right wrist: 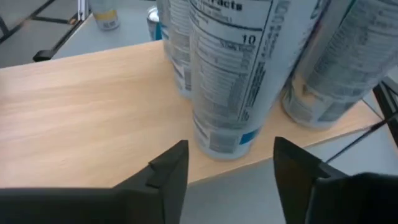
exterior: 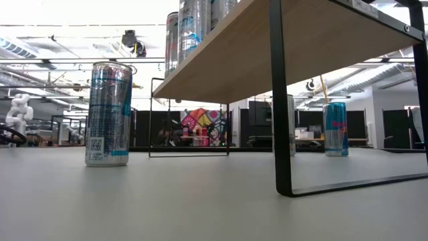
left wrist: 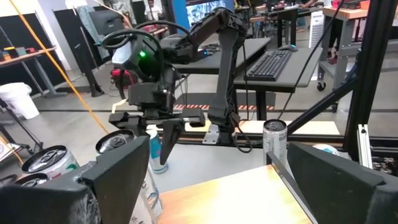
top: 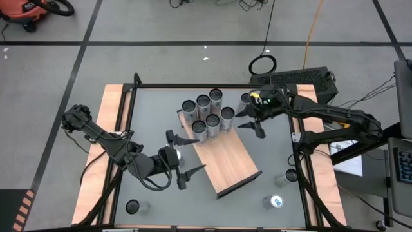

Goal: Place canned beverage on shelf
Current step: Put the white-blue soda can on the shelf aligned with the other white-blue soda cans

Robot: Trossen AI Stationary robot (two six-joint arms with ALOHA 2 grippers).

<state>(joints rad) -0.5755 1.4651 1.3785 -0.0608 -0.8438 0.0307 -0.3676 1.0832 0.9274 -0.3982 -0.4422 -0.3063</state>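
Relation: upright can [right wrist: 239, 81] at shelf [top: 225, 164] far-right edge, dead ahead between right gripper [top: 252, 119] fingers | Right: spread, no contact visible | Left gripper [top: 183, 160]: spread, empty, over shelf's near-left side.

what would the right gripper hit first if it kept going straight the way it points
Most likely the nearest can at the shelf's edge: it stands just ahead of the right gripper, centred between its open fingers. Exact depth is hard to judge.
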